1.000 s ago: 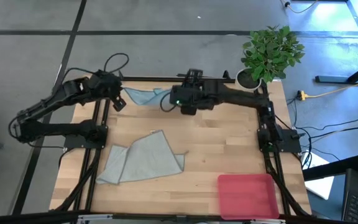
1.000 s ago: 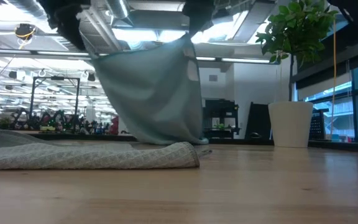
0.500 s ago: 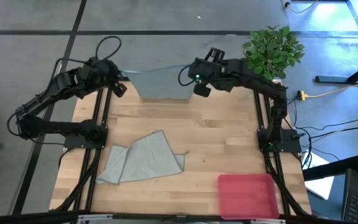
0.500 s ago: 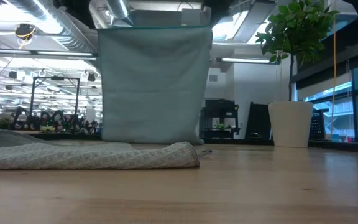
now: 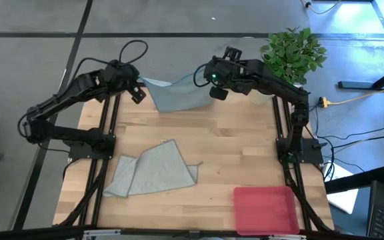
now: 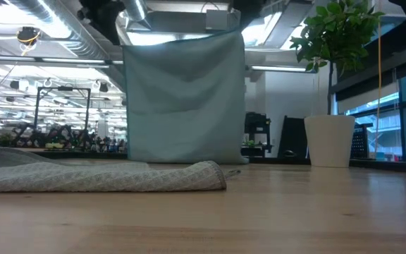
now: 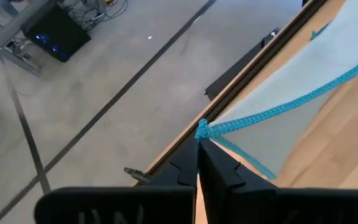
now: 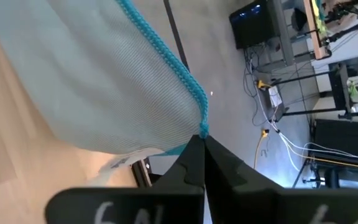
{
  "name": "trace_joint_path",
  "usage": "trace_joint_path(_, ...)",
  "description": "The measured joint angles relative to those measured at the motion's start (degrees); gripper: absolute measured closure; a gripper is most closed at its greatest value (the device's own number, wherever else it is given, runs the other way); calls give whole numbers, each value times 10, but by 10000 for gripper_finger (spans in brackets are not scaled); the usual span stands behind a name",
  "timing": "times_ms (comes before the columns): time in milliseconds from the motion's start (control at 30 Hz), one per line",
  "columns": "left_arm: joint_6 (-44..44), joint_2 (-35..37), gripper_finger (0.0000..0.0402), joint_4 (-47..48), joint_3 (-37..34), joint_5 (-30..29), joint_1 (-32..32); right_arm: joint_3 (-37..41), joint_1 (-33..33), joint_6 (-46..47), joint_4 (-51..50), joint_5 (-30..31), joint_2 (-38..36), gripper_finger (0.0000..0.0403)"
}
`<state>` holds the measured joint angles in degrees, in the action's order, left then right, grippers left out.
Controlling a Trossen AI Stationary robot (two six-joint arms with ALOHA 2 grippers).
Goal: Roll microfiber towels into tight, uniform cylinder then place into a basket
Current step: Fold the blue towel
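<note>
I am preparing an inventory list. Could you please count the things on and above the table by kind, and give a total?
Teal-blue towel, held up by two corners: 1
Grey-green towel, lying crumpled on the table: 1
Pink basket: 1
Potted plant: 1
Total: 4

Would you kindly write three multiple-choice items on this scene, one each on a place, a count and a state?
1. Where does the pink tray lie?
A. near corner on the right arm's side
B. far edge beside the plant
C. middle of the table

2. How many towels show?
A. one
B. two
C. three

3. How is the teal towel held?
A. flat on the table
B. rolled in the tray
C. hung between both claws

Answers:
1 A: the high view shows it there.
2 B: teal one, plus the grey-green towel.
3 C: left claw and right claw each pinch a corner.
</note>
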<state>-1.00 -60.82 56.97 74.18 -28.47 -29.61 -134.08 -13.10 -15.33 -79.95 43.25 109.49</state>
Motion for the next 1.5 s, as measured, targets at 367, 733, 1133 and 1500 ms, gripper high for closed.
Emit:
trace_joint_path(367, -12, 1, 402, 9, 0, 22, 0, 0, -10, -6, 5, -67, 0, 402)
trace_joint_path(733, -11, 1, 402, 9, 0, 20, 0, 0, -12, -8, 10, -69, 0, 402)
trace_joint_path(1133, -11, 1, 402, 9, 0, 20, 0, 0, -25, -9, 10, -69, 0, 402)
trace_joint_path(1500, -12, 1, 402, 17, -1, 20, 0, 0, -25, -14, 22, -69, 0, 402)
